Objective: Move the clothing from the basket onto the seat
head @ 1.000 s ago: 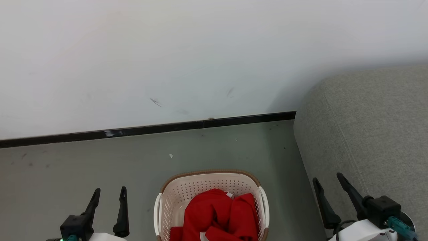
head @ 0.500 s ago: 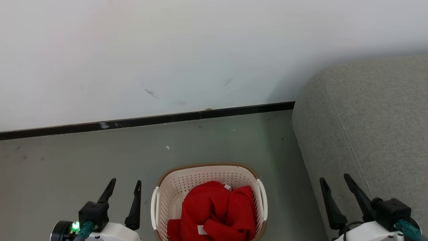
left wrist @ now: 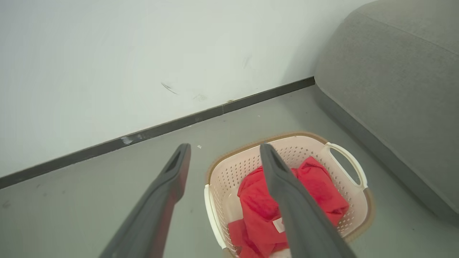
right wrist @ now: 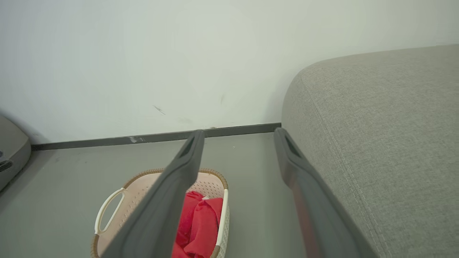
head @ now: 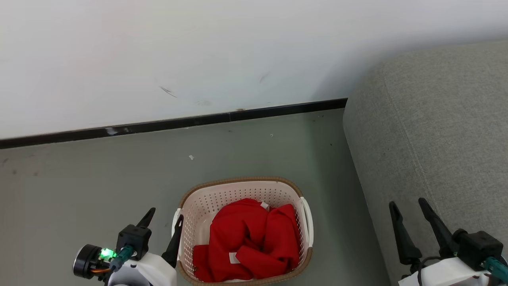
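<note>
The red clothing (head: 248,239) lies crumpled in the cream basket (head: 242,187) on the floor, a small white tag showing on it. The left wrist view has the clothing (left wrist: 258,208) and basket (left wrist: 344,161) below my fingers. My left gripper (head: 164,216) is open beside the basket's left handle, holding nothing. The grey sofa seat (head: 436,131) rises at the right. My right gripper (head: 408,203) is open over the sofa's front edge, empty. Through the right wrist view the basket (right wrist: 107,211), clothing (right wrist: 200,222) and seat (right wrist: 376,125) appear.
A white wall (head: 198,51) with a black baseboard (head: 158,125) runs behind the basket. Grey floor (head: 99,178) spreads left of the basket. A narrow floor strip separates basket and sofa. A grey rounded object (right wrist: 9,150) stands at the far left in the right wrist view.
The head camera has tilted down, so the whole scene has shifted up. My left gripper has swung right, close to the basket's left handle. The clothing lies unmoved in the basket.
</note>
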Tool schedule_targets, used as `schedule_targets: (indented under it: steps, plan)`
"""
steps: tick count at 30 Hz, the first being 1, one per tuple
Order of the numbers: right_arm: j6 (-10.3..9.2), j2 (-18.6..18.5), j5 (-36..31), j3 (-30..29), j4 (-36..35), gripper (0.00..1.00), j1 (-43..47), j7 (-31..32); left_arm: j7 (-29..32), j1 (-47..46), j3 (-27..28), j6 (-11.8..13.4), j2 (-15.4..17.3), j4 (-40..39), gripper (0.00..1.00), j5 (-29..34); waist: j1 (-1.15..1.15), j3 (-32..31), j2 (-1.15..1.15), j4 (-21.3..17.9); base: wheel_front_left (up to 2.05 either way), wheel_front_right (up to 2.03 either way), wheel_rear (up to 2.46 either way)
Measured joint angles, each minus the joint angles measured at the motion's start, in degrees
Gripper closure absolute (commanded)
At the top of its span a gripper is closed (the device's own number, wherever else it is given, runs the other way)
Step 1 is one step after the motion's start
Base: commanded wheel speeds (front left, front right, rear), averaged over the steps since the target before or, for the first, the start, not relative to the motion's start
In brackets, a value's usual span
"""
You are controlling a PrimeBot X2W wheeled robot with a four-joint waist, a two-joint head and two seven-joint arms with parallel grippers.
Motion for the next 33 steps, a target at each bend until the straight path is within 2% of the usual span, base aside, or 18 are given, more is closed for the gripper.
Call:
schedule_targets:
  steps: [15, 33]
  plan:
    - [0.0, 0.0, 1.5, -1.0, -3.8, 0.0, -0.7, 0.0, 2.5, -8.7, -5.6, -2.5, -0.6, 6.0, 0.0, 4.1, 0.0, 6.7, 0.0, -2.1, 0.0, 0.0, 0.0]
    - [0.0, 0.0, 1.5, -0.3, -11.0, 0.0, -10.9, -0.1, 3.6, -18.6, -10.3, -4.0, -1.5, 11.7, 0.0, 8.2, 0.0, 17.3, 0.0, -6.1, 0.0, 0.0, 0.0]
